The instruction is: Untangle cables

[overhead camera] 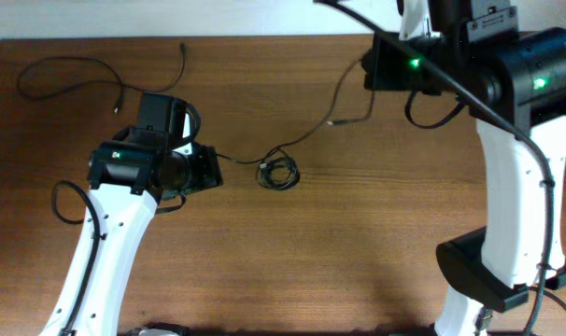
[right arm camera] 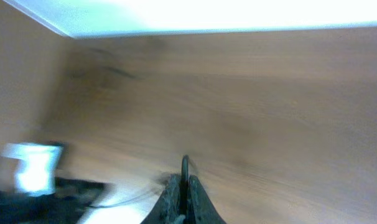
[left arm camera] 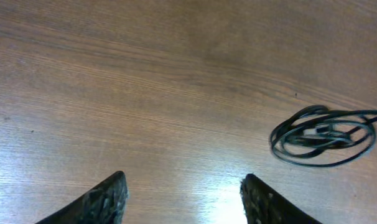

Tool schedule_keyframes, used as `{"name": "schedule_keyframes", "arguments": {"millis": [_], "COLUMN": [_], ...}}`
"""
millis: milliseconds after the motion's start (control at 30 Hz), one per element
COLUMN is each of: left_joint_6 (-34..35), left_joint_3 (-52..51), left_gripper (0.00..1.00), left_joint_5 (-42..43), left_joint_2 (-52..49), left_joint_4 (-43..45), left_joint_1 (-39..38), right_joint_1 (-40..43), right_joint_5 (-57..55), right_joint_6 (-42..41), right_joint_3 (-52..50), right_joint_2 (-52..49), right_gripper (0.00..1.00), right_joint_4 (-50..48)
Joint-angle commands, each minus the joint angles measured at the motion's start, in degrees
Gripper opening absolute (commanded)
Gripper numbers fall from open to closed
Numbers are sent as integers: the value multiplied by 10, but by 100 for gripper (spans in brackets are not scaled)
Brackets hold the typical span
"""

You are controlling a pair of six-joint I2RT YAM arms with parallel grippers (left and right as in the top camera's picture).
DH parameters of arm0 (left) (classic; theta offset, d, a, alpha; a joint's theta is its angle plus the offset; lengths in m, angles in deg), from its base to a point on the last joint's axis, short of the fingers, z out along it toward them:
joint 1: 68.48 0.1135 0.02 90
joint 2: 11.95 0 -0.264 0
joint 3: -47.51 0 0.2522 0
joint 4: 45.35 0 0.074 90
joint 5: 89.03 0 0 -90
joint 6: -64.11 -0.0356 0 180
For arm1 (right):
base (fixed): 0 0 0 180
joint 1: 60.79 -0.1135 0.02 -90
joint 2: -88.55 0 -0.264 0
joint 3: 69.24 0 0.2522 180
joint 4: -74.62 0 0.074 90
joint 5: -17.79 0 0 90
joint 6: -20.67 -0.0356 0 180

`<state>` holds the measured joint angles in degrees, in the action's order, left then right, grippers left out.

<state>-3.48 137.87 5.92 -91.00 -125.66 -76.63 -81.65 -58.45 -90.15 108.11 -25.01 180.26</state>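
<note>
Left gripper [left arm camera: 183, 190] is open pretty wide, fingers [left arm camera: 107, 199] well apart with just table [left arm camera: 145, 74] wood between them, so it's got hold of nothing. The coiled cord [left arm camera: 322, 137] lies flat ahead of those fingers and off to their right, not touching. Right gripper [right arm camera: 184, 190] is squeezed closed, and a thin long cord [right arm camera: 185, 165] pokes out from between its tips, looks pinched, though that view is blurry. From overhead it trails from those tips over to the coil. A loose cord [overhead camera: 73, 70] lies well behind the left fingers.

black cables [overhead camera: 279, 175], brown wood-grain table [overhead camera: 358, 252]
</note>
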Motion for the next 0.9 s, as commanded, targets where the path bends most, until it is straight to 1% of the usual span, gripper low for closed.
{"name": "schedule_keyframes", "arguments": {"millis": [0,33,100,167,233,300,333,400,433,467,500,533,600,667,700,733,767,800,833,867], "left_joint_6": [5,5,5,5,5,5,5,5,5,5,5,5,5,5,5,5,5,5,5,5], "left_joint_3": [0,0,0,-3,-8,-8,-8,-8,-8,-8,-8,-8,-8,-8,-8,-8,-8,-8,-8,-8], "left_gripper": [77,99,99,99,99,99,99,99,99,99,99,99,99,99,99,99,99,99,99,99], "left_joint_5": [-14,-14,-14,-14,-13,-6,4,13,15,15,15,15,14,14,14,15,15,15,15,15], "left_joint_2": [-1,-1,-1,-1,-2,-2,-2,-2,-2,-2,-2,-2,-2,-2,-2,-2,-2,-2,-2,-2], "left_joint_4": [0,-2,-2,-1,-1,0,0,-1,-3,-5,-7,-6,-6,-6,-6,-6,-5,-6,-6,-6], "left_joint_1": [2,2,2,2,2,2,2,2,2,2,2,2,2,2,2,2,2,2,2,2], "right_joint_1": [0,-1,-1,-1,-2,-10,-14,-19,-26,-42,-65,-77,-77,-76,-80,-85,-92,-99,-104,-108], "right_joint_5": [215,216,217,236,251,247,221,45,-28,-86,-95,-72,-7,132,177,215,215,184,145,149], "right_joint_6": [-43,-82,-116,-123,-120,-79,-79,-79,-79,-79,-71,-57,-57,-56,-40,21,108,159,163,153], "right_joint_3": [3,3,3,3,3,3,3,3,3,3,3,5,6,6,5,3,0,-5,-13,-21], "right_joint_2": [70,88,111,129,135,124,116,99,94,89,88,94,103,110,109,103,93,82,68,52], "right_gripper": [4,4,4,4,4,4,4,4,4,4,4,4,4,4,4,4,4,4,4,4], "right_joint_4": [-104,-149,-203,-233,-236,-211,-180,-92,-67,-52,-68,-106,-156,-219,-223,-204,-150,-93,-40,-9]}}
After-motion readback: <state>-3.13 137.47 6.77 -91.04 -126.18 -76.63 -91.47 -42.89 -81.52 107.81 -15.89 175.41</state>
